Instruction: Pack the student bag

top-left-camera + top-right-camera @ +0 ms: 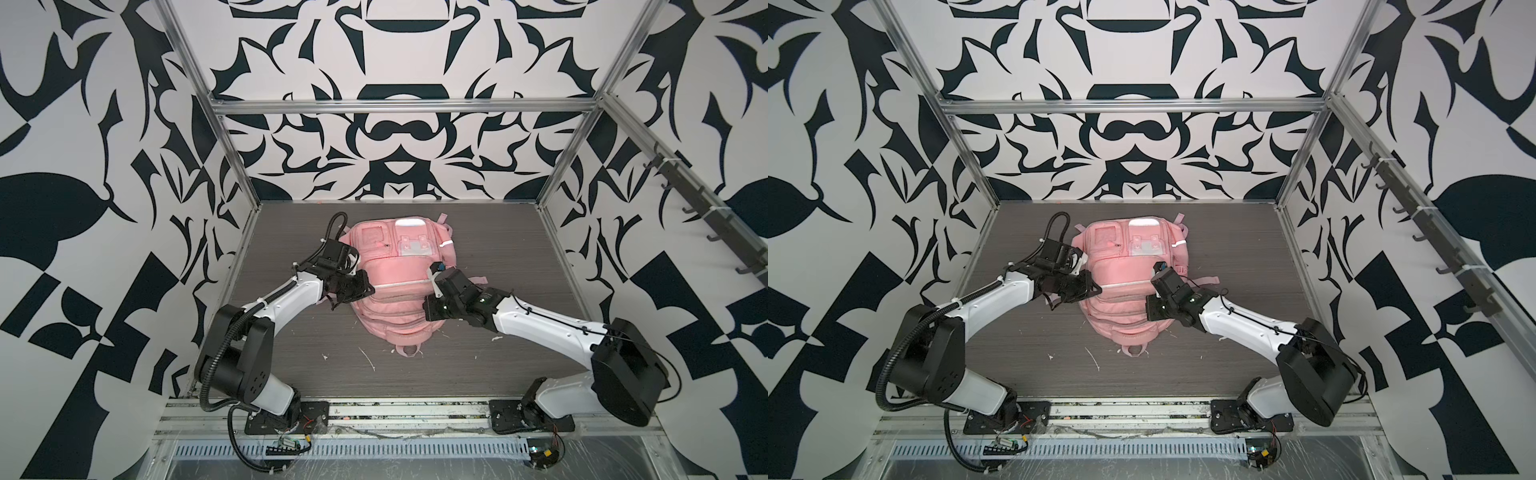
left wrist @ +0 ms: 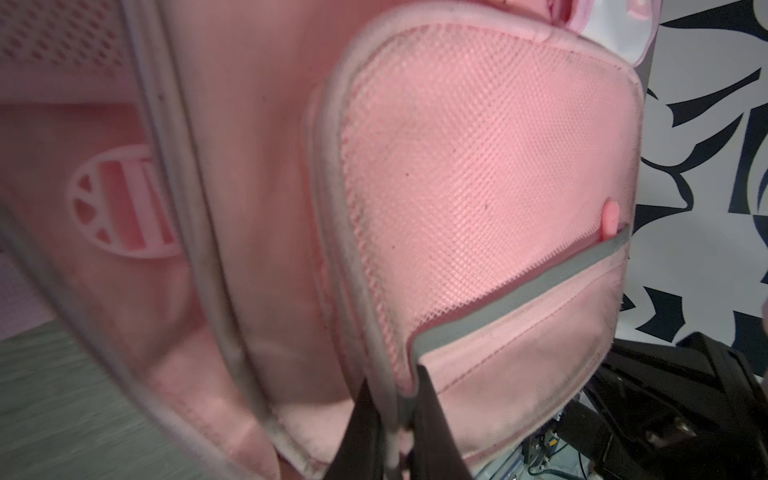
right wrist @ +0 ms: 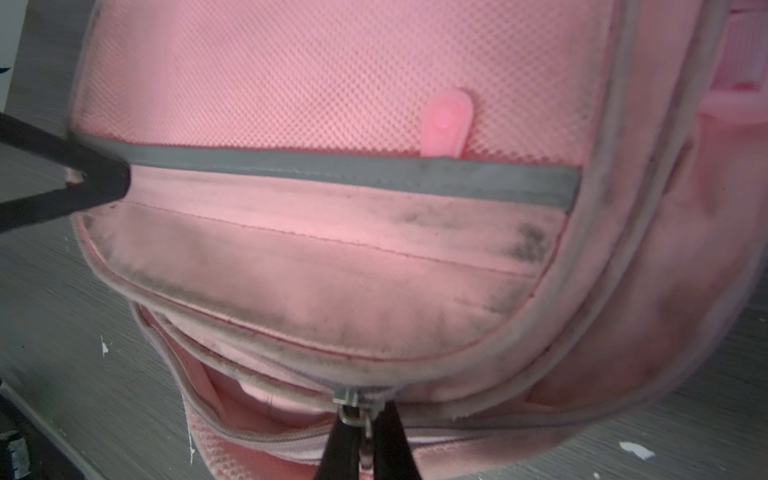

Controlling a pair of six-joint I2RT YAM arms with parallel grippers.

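Observation:
The student bag (image 1: 390,270) (image 1: 1125,272), a pink backpack, lies front-up in the middle of the table in both top views. At its left side my left gripper (image 1: 371,289) (image 2: 397,386) is shut on the piped edge of the front pocket, where the grey reflective strip (image 2: 519,291) ends. My right gripper (image 1: 428,313) (image 3: 370,415) is at the bag's right side, shut on the metal zipper pull (image 3: 353,409) of a large compartment. Beside the slider the zip gapes, showing pink lining (image 3: 249,386). The left fingers (image 3: 95,183) also show in the right wrist view.
The bag's carry loop (image 1: 405,351) points toward the table's front edge. White scraps (image 1: 368,359) dot the grey table (image 1: 519,257). Metal frame posts (image 1: 232,158) stand at the back corners. A rack of hooks (image 1: 706,212) runs along the right wall.

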